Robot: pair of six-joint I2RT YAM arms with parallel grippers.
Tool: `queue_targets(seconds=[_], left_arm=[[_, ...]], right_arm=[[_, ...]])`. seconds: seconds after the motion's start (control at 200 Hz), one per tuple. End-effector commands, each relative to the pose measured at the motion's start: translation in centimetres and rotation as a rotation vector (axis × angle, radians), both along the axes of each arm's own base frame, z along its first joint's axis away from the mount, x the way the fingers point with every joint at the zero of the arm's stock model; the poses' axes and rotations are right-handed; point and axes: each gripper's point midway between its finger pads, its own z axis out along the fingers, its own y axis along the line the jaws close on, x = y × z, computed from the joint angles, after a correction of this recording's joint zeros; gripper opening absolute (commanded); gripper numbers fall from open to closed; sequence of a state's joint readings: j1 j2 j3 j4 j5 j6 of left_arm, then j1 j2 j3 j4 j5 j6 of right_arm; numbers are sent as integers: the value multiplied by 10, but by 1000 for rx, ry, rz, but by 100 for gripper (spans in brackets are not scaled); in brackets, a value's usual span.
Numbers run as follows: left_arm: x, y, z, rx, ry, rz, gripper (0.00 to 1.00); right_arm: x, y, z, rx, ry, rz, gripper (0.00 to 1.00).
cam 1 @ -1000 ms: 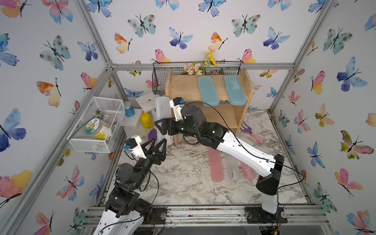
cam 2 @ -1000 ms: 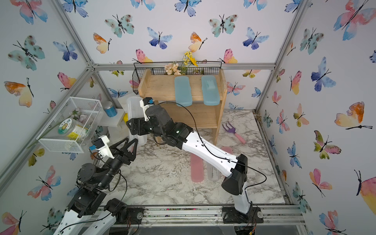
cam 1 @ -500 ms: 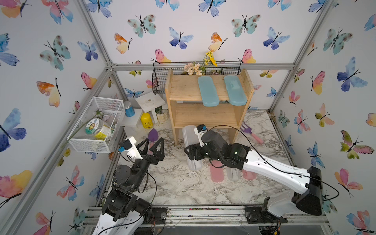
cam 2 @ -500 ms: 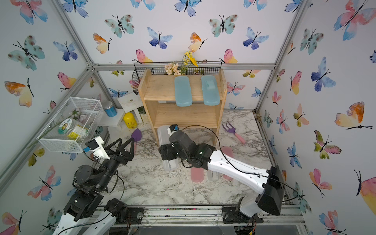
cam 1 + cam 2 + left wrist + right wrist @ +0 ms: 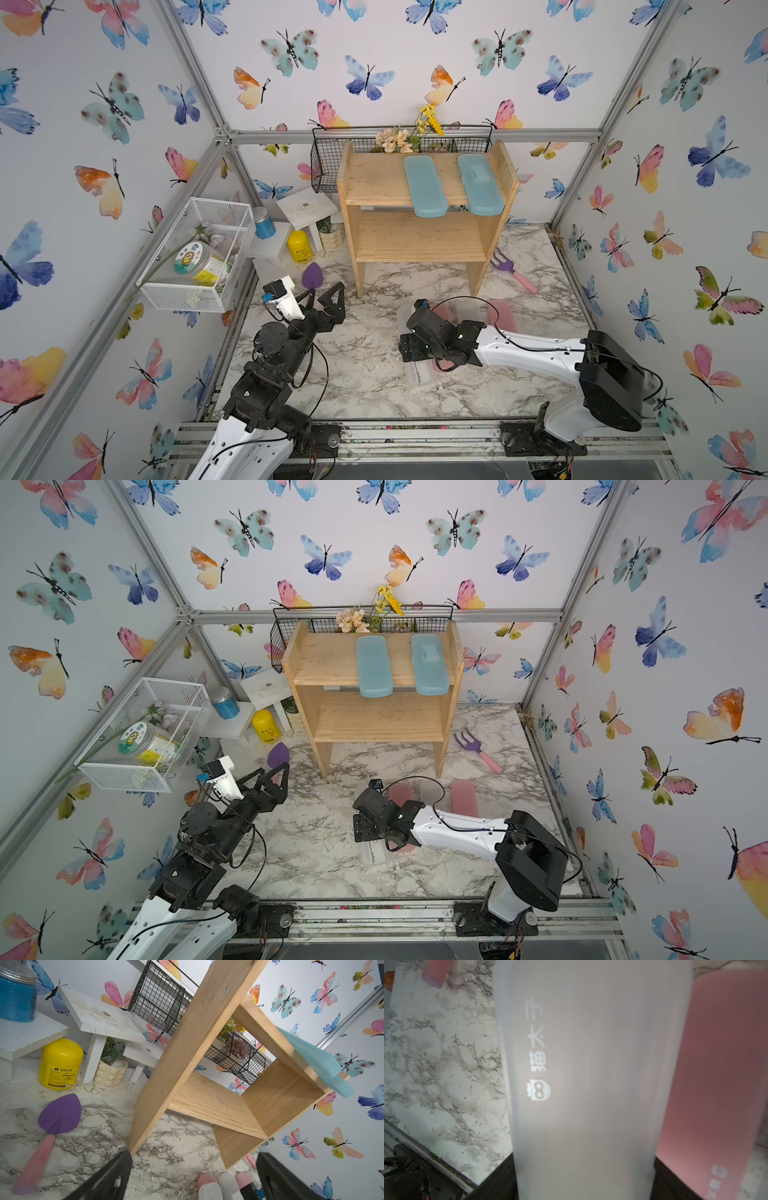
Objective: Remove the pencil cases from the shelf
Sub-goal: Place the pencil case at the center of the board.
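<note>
The white-and-grey marble-patterned desk [image 5: 365, 386] fills the floor of the butterfly-papered cell. At its back stands the small two-tier pine wood shelf [image 5: 382, 183], with a black wire basket [image 5: 328, 166] on the wall behind it and a white wire basket [image 5: 195, 257] on the left wall.

The shelf's lower tier holds no cases. On the top tier lie two light teal-blue translucent plastic pencil cases, one [image 5: 424, 185] near the middle and one [image 5: 480, 185] beside the right side panel. They lie parallel and apart, and both overhang the front edge.

The other four cases are off the shelf, lined up side by side in front of it. They are a frosted clear-white case [image 5: 591, 1084], a pink case [image 5: 716, 1084] just beside it, a second frosted case [image 5: 469, 309] and a second pink case [image 5: 503, 313].

The right fingers [image 5: 496, 1184] press against both long sides of the first frosted case and grip it low over the desk. Whether it rests on the marble, I cannot tell.

The left fingers [image 5: 108, 1180] are spread wide and hold nothing, above the desk near the shelf's left leg.

A purple toy trowel with a pink handle [image 5: 60, 1113] lies left of the shelf, and a purple toy rake with a pink handle [image 5: 511, 274] lies to its right.
</note>
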State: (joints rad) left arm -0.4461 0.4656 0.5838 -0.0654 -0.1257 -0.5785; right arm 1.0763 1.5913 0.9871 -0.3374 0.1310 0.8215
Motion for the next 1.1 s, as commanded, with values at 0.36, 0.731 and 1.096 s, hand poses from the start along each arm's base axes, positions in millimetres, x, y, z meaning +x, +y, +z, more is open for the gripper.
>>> queue_targets(seconds=[0.36,0.731,1.096], left_arm=[[3,-4,-12,-14,28,-15,99],[6,-5,-17,0,44,-10,99],[9,-22,15,-134,15,-94,99]], right_arm=[[42,20,-22,-9,21,-81,86],[51,17,-37,-61,47,-93,91],[60,-10,80,62,-214,-93,99]])
